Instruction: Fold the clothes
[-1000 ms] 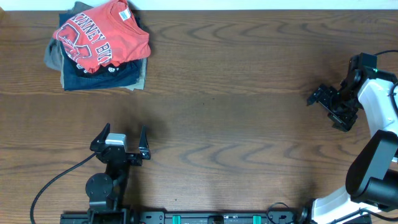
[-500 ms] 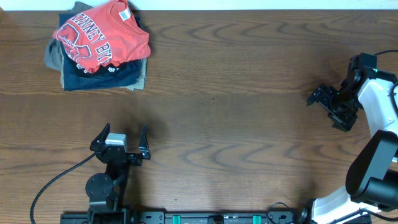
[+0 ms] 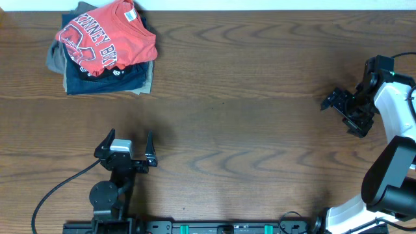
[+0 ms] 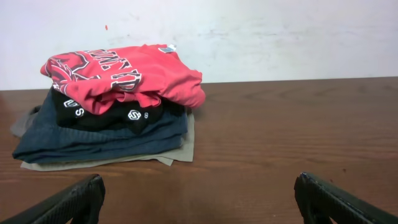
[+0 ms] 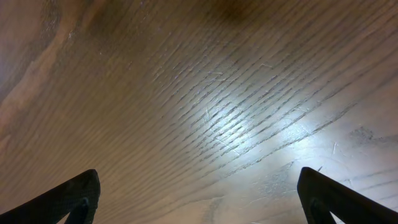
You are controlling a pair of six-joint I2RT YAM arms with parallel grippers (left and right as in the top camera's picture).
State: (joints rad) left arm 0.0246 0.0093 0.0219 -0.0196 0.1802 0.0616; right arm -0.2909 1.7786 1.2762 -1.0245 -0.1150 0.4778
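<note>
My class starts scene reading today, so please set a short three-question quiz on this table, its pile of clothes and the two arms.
1. True or false: the left gripper holds the red-orange T-shirt.
2. What lies directly under the T-shirt? A) the black shirt with white logos; B) the khaki garment; C) nothing but table.
3. What does the right wrist view show between the fingers of the right gripper?

Key
1. False: it stands open and empty, well short of the pile.
2. A.
3. Only the wooden tabletop; that gripper is open and empty too.
</note>
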